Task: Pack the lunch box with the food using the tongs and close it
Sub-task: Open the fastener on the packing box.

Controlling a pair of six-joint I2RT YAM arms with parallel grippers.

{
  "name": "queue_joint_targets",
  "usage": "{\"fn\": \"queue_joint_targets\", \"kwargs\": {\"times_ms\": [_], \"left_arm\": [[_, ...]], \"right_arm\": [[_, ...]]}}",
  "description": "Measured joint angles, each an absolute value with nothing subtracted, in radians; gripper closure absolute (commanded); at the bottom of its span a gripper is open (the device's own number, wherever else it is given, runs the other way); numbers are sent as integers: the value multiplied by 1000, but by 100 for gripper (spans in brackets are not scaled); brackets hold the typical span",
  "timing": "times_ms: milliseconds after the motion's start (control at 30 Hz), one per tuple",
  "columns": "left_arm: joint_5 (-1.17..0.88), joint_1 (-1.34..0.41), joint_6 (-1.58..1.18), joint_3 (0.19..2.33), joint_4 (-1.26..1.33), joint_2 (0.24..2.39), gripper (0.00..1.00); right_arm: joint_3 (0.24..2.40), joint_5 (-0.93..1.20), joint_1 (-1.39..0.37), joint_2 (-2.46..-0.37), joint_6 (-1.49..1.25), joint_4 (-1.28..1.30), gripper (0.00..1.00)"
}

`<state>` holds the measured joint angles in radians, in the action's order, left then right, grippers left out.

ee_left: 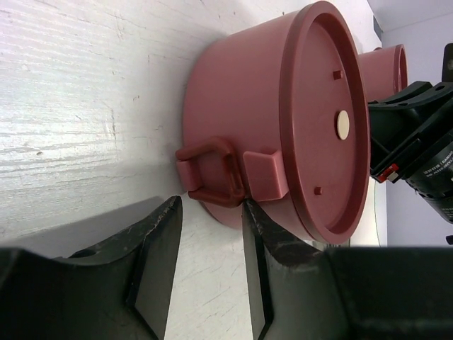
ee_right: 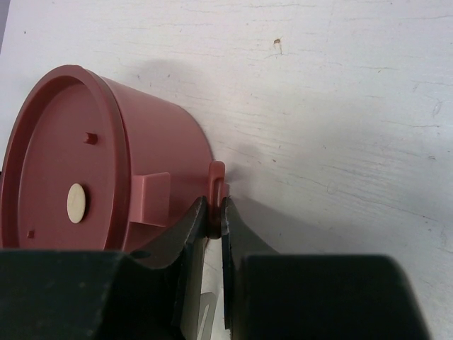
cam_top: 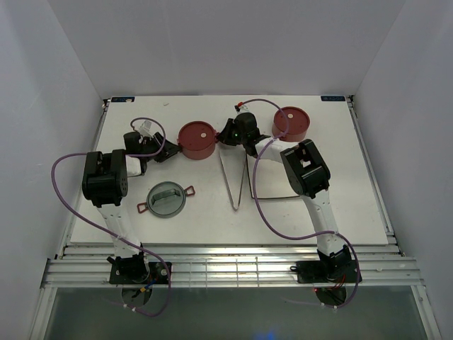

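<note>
right tool pinches the loop on a lidded bowl, left tool half-open, empty, at its other loop; second bowl unstacked, cover off.

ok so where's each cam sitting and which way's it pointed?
Top external: above, behind the bases, looking down on the table; left arm and right arm whole.
Left wrist: low, facing the left bowl side-on; open left pincer in foreground.
Right wrist: low, opposite side of that bowl; right pincer shut on its side loop.
Shared: all three show the left bowl.
</note>
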<state>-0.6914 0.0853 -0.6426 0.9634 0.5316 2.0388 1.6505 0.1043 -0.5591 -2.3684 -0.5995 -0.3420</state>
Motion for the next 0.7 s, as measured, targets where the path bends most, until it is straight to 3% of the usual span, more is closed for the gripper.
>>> {"fn": "queue_joint_targets", "kwargs": {"times_ms": [700], "left_arm": [[-592, 150, -699, 997, 535, 2062, 52]], "right_arm": [[1643, 140, -556, -2368, -554, -355, 92]]}}
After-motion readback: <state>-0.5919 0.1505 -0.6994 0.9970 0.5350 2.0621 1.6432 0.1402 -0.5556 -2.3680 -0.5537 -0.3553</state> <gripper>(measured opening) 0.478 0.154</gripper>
